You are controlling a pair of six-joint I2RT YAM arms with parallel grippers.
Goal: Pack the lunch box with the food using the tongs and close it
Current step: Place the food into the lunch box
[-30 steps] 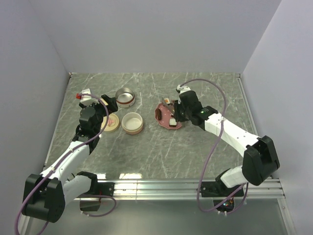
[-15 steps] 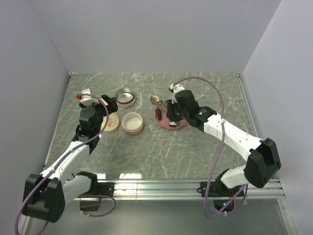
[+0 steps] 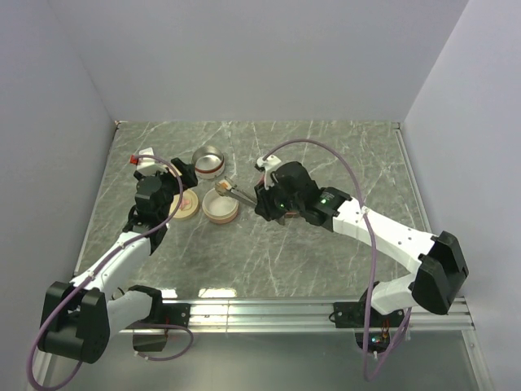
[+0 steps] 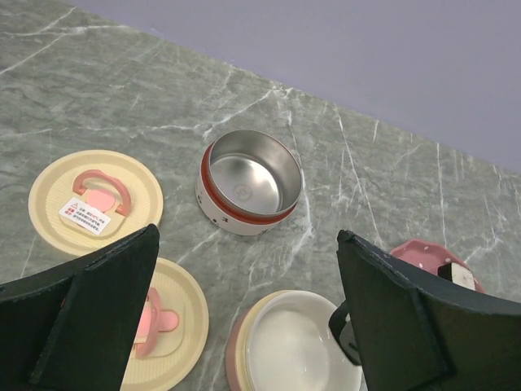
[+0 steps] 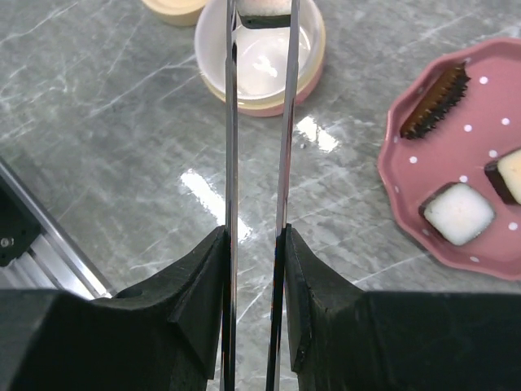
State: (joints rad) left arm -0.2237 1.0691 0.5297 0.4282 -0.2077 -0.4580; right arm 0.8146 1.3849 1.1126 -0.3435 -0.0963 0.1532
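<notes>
Shows the right hand (image 3: 262,199) no longer above the pink plate (image 5: 488,155) as a second ago, but swung toward 9 o'clock of it, with the tongs (image 3: 241,194) reaching over the cream-and-pink bowl (image 3: 220,219). Finds the left hand (image 4: 248,326) much where it was, at 10 o'clock of that bowl, near two cream lids (image 4: 96,199). Shows only bare white inside the bowl, and bare metal in the steel bowl (image 4: 248,183) at 12 o'clock of it. Carries on the plate a dark brown oblong (image 5: 435,102), a white block (image 5: 458,213) and part of another piece at the frame edge. Pinches the right hand narrowly on the tongs' two arms, a white piece (image 5: 264,10) caught between the tips just above the bowl. Spreads the left hand wide, touching nothing
</notes>
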